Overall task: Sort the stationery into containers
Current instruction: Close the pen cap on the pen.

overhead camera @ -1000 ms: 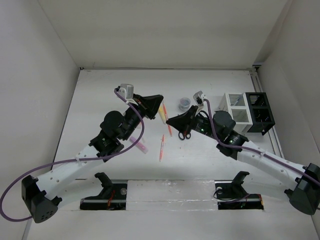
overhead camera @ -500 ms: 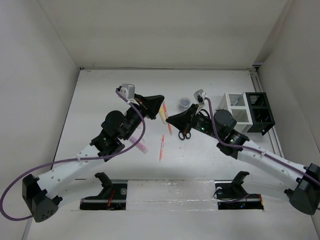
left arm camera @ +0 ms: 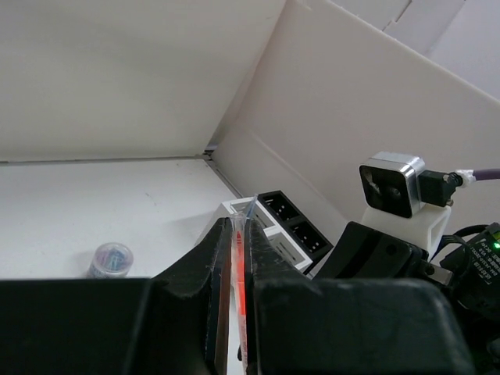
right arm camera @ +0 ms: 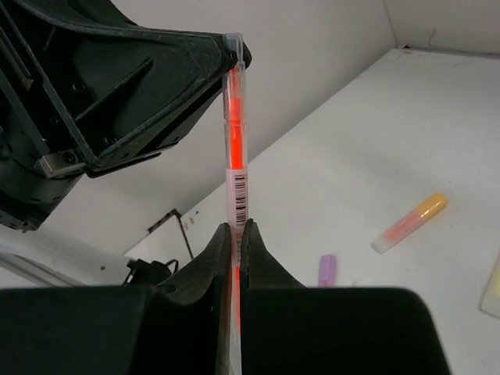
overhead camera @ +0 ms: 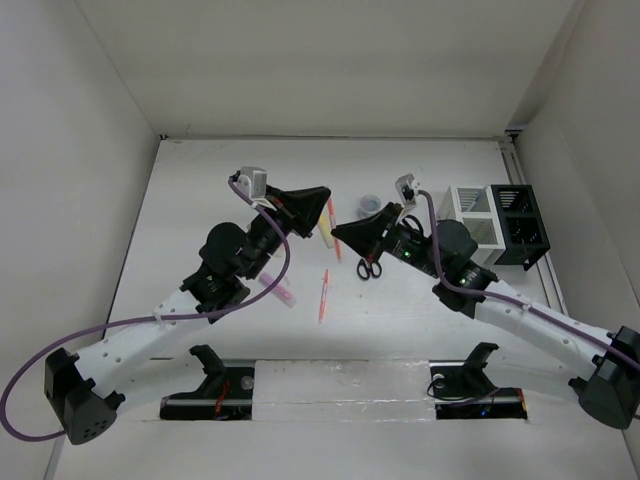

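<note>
— Grip status?
— My left gripper (left arm camera: 236, 233) and right gripper (right arm camera: 234, 228) are both clamped on one orange-red pen (right arm camera: 234, 152), held above the table (overhead camera: 200, 200).
— Surroundings?
— Nearby on the table: scissors (overhead camera: 367, 268), grey roll (overhead camera: 369, 204); white box (overhead camera: 468, 191) to my right.

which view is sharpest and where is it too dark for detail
Right wrist: the pen is crisp, its barcode bars distinct; the orange highlighter behind is slightly softer. Left wrist: the left hand is a near-black mass without detail. Top external: even light, faint shadows.
</note>
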`<action>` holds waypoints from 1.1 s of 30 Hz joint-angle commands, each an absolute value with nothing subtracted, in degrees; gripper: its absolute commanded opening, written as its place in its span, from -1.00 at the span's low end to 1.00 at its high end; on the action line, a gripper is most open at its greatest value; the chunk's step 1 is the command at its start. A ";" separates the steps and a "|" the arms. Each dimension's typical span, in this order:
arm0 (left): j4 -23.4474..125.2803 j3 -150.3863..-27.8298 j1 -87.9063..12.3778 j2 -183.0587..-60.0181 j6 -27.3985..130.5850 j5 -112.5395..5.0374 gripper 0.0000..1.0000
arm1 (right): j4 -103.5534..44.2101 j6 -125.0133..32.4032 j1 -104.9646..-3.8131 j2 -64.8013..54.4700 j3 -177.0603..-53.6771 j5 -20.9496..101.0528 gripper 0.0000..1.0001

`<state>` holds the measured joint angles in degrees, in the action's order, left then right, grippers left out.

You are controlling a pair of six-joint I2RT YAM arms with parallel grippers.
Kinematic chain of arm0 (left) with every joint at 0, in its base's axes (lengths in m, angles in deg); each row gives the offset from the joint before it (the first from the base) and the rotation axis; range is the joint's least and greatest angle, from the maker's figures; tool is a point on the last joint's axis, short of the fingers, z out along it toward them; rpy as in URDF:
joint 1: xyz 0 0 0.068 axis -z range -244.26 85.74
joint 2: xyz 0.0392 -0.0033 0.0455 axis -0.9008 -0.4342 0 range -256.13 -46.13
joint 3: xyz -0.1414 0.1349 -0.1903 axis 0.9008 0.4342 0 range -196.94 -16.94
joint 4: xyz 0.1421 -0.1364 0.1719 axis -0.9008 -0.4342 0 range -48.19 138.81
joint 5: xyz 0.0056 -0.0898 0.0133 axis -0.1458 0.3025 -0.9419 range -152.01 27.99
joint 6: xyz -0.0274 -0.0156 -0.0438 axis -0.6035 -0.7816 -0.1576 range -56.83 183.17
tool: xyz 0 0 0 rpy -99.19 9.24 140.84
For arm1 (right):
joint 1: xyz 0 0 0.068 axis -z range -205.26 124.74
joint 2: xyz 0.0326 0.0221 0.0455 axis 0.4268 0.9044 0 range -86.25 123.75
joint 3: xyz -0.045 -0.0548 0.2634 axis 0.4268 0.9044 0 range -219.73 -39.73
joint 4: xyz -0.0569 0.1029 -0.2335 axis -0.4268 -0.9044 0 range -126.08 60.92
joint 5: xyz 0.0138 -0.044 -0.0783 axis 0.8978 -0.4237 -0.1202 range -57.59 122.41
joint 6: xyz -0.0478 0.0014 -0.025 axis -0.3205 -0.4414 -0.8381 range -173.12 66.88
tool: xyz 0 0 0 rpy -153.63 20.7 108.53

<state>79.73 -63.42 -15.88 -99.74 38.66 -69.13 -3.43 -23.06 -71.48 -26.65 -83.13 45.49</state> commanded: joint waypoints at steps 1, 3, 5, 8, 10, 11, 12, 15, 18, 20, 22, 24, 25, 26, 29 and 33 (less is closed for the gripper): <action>81.07 -62.91 -15.75 -99.92 39.35 -68.16 -1.00 | 7.47 -20.69 -71.93 -29.46 -83.69 42.87 -1.00; 80.29 -63.51 -15.75 -101.23 38.22 -68.78 -1.00 | 13.00 -20.07 -71.93 -29.47 -82.11 42.87 -1.00; 79.66 -64.22 -15.75 -102.02 37.16 -68.78 -1.00 | 17.83 -20.07 -71.93 -28.85 -82.10 43.57 -1.00; 77.39 -65.98 -15.75 -103.52 36.37 -67.47 -1.00 | 18.56 -22.08 -71.93 -26.92 -83.41 46.03 -1.00; 76.24 -66.95 -15.75 -104.22 36.37 -66.85 -1.00 | 18.03 -22.70 -71.93 -26.39 -84.55 47.35 -1.00; 75.71 -67.47 -15.75 -104.23 36.37 -66.85 -1.00 | 17.42 -22.71 -71.93 -26.39 -85.25 47.35 -1.00; 75.71 -67.48 -15.75 -104.84 36.37 -66.15 -1.00 | 16.29 -23.23 -71.93 -26.39 -85.26 47.35 -1.00; 77.20 -65.55 -15.75 -104.84 36.37 -64.48 -1.00 | 15.13 -23.24 -71.93 -26.39 -87.81 46.65 -1.00; 78.42 -63.79 -15.75 -104.84 35.84 -63.77 -1.00 | 13.90 -23.76 -70.79 -26.39 -90.18 47.17 -1.00; 78.43 -63.09 -15.75 -104.84 35.84 -63.25 -1.00 | 12.50 -23.76 -69.65 -26.39 -90.80 47.18 -1.00; 78.95 -62.47 -15.75 -104.23 35.84 -63.24 -1.00 | 11.89 -23.07 -68.95 -26.39 -91.50 47.70 -1.00; 78.96 -61.76 -15.75 -103.62 36.45 -63.24 -1.00 | 11.36 -21.84 -68.06 -26.39 -92.12 48.32 -1.00; 79.48 -60.98 -15.75 -103.61 36.45 -63.24 -1.00 | 11.35 -20.35 -67.28 -26.39 -92.12 48.93 -1.00; 79.49 -60.36 -15.75 -103.09 36.45 -63.24 -1.00 | 11.35 -19.64 -67.27 -26.39 -92.73 49.46 -1.00; 80.54 -59.22 -15.75 -103.09 36.45 -63.24 -1.00 | 11.35 -17.79 -65.87 -26.39 -93.25 50.86 -1.00; 81.85 -58.16 -15.75 -103.09 36.45 -62.02 -1.00 | 11.35 -15.95 -65.34 -25.87 -94.31 52.01 -1.00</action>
<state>89.22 -61.54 -16.52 -102.21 36.23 -68.03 -2.79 -18.42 -66.76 -24.71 -86.76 53.93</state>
